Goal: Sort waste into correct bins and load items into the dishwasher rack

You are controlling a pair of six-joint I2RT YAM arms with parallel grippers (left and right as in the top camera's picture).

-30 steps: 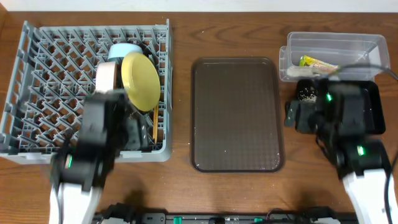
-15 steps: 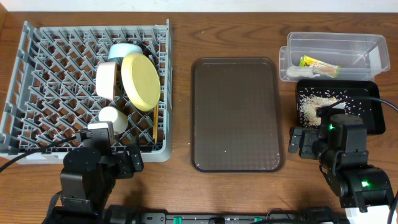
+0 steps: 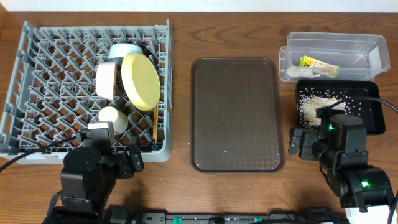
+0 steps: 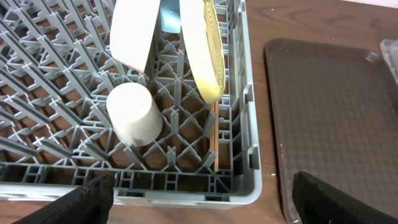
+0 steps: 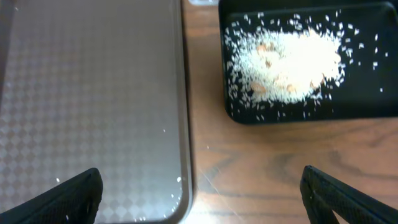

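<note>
The grey dishwasher rack [image 3: 37,74] holds the yellow plate [image 3: 142,81] on edge, the white bowl [image 3: 106,79], the light blue bowl [image 3: 126,50], the white cup [image 3: 112,118] and the chopsticks [image 3: 154,127]. My left gripper [image 4: 202,199] hangs open and empty just outside the rack's near right corner [image 4: 249,180], with the cup [image 4: 134,115] ahead of it. The snack wrapper [image 3: 318,63] lies in the clear tub [image 3: 367,46]. Rice [image 3: 317,106] lies in the black tray [image 3: 373,118]. My right gripper [image 5: 202,196] is open and empty near the front, between the brown tray and the black tray [image 5: 373,106].
The flat brown serving tray [image 3: 236,112] lies in the middle of the wooden table with a few rice specks on it. Its right edge [image 5: 183,93] runs under the right gripper. Both arm bases stand at the table's front edge.
Both arms have drawn back toward the front edge, the left from over the rack, the right from over the black tray. The left has kept still for the last half second.
</note>
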